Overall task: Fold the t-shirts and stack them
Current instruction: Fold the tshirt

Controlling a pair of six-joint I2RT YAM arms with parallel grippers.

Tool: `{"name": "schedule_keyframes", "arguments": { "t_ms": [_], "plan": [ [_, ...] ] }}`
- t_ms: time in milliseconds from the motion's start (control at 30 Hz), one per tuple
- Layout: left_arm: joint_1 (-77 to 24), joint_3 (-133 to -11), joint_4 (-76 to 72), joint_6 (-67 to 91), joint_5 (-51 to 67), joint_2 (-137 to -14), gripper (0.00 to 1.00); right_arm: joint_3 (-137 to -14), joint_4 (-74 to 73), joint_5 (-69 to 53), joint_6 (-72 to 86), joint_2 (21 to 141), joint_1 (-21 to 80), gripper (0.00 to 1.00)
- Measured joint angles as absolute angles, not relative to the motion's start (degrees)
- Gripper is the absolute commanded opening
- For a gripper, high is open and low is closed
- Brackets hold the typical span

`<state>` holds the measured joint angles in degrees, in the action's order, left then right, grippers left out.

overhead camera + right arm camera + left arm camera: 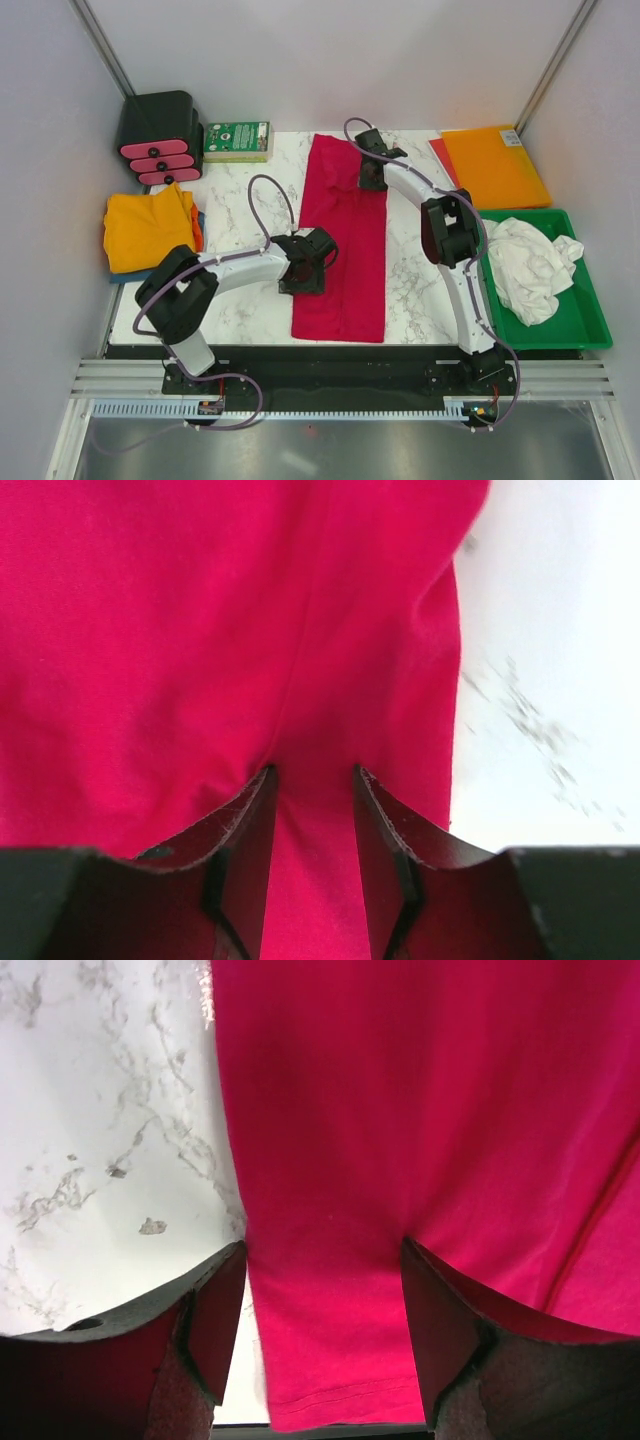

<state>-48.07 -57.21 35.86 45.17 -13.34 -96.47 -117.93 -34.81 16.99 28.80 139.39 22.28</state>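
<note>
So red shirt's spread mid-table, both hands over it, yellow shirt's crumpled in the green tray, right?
No: top external shows the white shirt crumpled in the green tray; the yellow shirt sits at the far left. Rest holds.

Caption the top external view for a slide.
Left claw and right claw at a crimson-red cloth t-shirt lying as a long strip on the white marble table.
</note>
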Motion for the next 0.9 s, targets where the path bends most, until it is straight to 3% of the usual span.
{"name": "schedule_keyframes", "arguments": {
  "t_ms": [233,333,567,733,900],
  "plan": [
    [-45.28,-60.45,35.77,44.69,-12.27,-99.46,0.73,-130.69,-37.26,14.15,28.16,146.58,22.26,0.45],
    [-42.11,-62.02,35.75,43.42,-12.10,-100.27,0.78,-130.98,-36.73,13.85,28.23,146.78,22.26,0.50],
    [-39.70,-63.11,35.79,40.18,-16.73,-93.76,0.83,-111.83,-31.79,15.29,29.47,133.80,22.28,0.63],
    [-39.92,-62.30,35.11,39.77,-18.02,-82.52,0.78,-101.27,-30.39,17.63,30.09,118.28,22.96,0.62],
    [-40.69,-53.36,34.11,40.27,-17.89,-71.75,0.75,-84.77,-25.96,21.47,30.59,98.28,26.63,0.58]
  ]
}}
